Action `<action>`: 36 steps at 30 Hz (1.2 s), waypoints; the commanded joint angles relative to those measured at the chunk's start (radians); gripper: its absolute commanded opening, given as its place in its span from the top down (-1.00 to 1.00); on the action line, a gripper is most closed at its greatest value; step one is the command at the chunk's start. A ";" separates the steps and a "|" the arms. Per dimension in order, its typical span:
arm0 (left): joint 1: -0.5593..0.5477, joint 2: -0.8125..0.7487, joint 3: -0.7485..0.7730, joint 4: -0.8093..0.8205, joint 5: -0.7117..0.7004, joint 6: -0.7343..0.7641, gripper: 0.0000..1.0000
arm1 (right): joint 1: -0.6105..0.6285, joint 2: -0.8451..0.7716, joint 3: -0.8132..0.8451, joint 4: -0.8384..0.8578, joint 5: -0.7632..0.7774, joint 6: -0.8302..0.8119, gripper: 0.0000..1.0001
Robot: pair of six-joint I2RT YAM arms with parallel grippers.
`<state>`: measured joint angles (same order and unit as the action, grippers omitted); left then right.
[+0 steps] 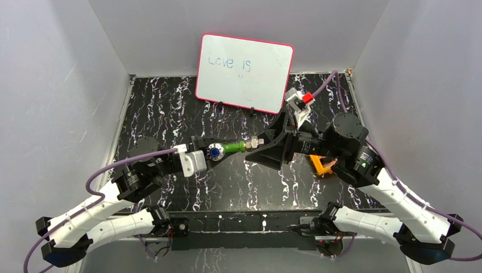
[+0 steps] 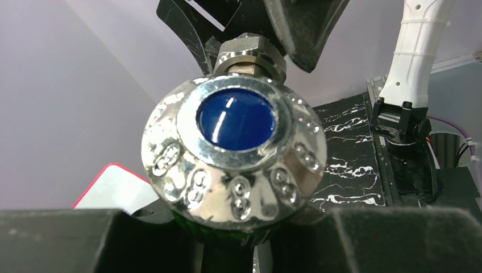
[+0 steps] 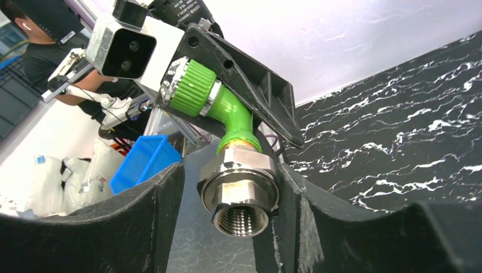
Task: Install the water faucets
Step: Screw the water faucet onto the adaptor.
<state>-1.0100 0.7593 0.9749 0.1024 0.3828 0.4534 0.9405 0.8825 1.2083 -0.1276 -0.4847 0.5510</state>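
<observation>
The green tap (image 1: 233,147) is held in the air over the middle of the black marbled counter (image 1: 170,114), lying almost level in the top view, with its knob end toward 9 o'clock and its metal end toward 3 o'clock. The left arm (image 1: 113,199) reaches in from 8 o'clock, and its jaws are clamped narrow on the ribbed green collar just behind the round silver knob (image 2: 236,119), whose blue centre faces the left wrist camera. The right arm (image 1: 386,187) comes in from 4 o'clock. Its jaws stand apart around the threaded silver fitting (image 3: 241,193); one black finger (image 3: 142,227) shows a clear gap to the fitting, while the other sits right against it or just beside it, which cannot be told. The open threaded bore of the fitting points at the right wrist camera. A whiteboard (image 1: 244,71) with a red rim leans at 12 o'clock at the back of the counter. An orange tray (image 1: 323,166) lies partly hidden under the right arm, at 4 o'clock from the tap.
</observation>
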 commanded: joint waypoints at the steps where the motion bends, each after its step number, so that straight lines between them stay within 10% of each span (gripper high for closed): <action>1: -0.003 -0.008 0.011 0.114 -0.001 0.008 1.00 | 0.011 -0.034 0.008 0.168 -0.004 -0.042 -0.41; 21: -0.004 0.043 0.176 -0.133 -0.117 -0.412 1.00 | 0.011 -0.182 -0.104 0.289 0.056 -0.632 -0.53; 36: -0.002 0.052 0.169 -0.167 -0.023 -0.703 1.00 | 0.011 -0.113 0.064 -0.159 -0.113 -1.235 -0.69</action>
<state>-1.0115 0.8253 1.1011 -0.1249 0.3294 -0.1581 0.9478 0.7502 1.1927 -0.1345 -0.5579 -0.4709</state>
